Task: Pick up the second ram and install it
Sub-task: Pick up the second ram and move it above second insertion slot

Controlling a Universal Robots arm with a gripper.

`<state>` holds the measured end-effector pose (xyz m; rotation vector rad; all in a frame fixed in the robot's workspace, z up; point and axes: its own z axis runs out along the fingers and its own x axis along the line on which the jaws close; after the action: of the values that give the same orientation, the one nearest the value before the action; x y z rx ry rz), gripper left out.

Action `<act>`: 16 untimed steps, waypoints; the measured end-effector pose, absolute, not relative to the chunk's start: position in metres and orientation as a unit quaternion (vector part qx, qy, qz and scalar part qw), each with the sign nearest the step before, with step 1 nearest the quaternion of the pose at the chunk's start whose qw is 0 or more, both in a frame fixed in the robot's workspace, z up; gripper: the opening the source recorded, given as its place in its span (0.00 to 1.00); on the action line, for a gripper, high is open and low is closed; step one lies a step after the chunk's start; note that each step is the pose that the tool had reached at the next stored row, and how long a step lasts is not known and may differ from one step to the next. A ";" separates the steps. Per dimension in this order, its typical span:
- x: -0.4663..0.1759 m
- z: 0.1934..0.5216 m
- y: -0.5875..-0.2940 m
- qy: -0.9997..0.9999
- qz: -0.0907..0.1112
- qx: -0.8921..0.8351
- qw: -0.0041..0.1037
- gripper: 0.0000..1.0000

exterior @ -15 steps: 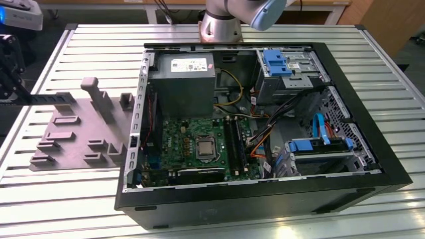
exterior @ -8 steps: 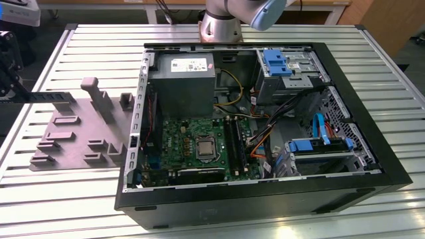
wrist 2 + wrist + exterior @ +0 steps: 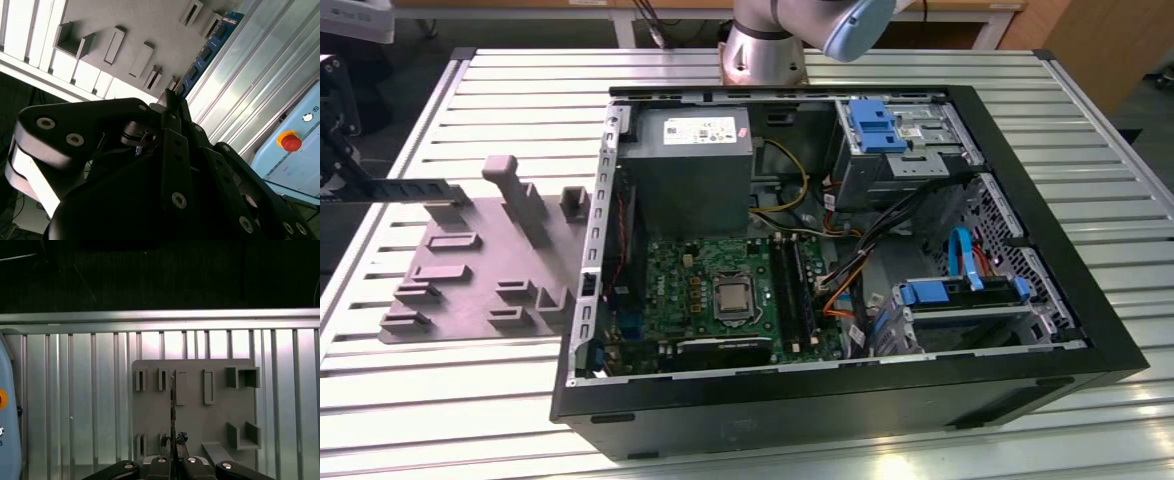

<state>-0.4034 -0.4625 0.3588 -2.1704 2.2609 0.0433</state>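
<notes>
**Second ram in the tool's grip, over the grey holder block**

We note the tool (image 3: 171, 100) closed narrow on one end of the second ram (image 3: 210, 47), whose blue board juts out past the fingertips. In the exterior view the stick lies level at the exterior view's far left, over the holder block (image 3: 467, 270) on the slatted surface (image 3: 494, 80). It is well apart from the open computer case (image 3: 1067, 300) and its green motherboard (image 3: 680, 280). We judge the end grip leaves the long edges free for seating. As for writing, the power supply carries a white label (image 3: 707, 130), which we do not transcribe. A red push button (image 3: 291, 141) sits on a pale-blue box.
</notes>
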 end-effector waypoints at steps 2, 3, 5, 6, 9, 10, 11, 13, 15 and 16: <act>-0.403 0.360 -0.463 0.721 0.014 -0.692 0.004 0.14; -0.403 0.361 -0.463 0.721 0.014 -0.692 0.004 0.14; -0.403 0.363 -0.463 0.721 0.014 -0.692 0.004 0.14; -0.403 0.364 -0.463 0.721 0.014 -0.692 0.004 0.14; -0.403 0.366 -0.463 0.721 0.014 -0.692 0.004 0.14; -0.403 0.367 -0.463 0.721 0.014 -0.692 0.004 0.14; -0.403 0.368 -0.463 0.721 0.014 -0.692 0.004 0.14; -0.403 0.369 -0.463 0.721 0.014 -0.692 0.004 0.14; -0.403 0.371 -0.463 0.721 0.014 -0.692 0.004 0.14; -0.403 0.372 -0.463 0.721 0.014 -0.692 0.004 0.14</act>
<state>-0.4034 -0.4625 0.3718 -2.1703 2.2607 0.0433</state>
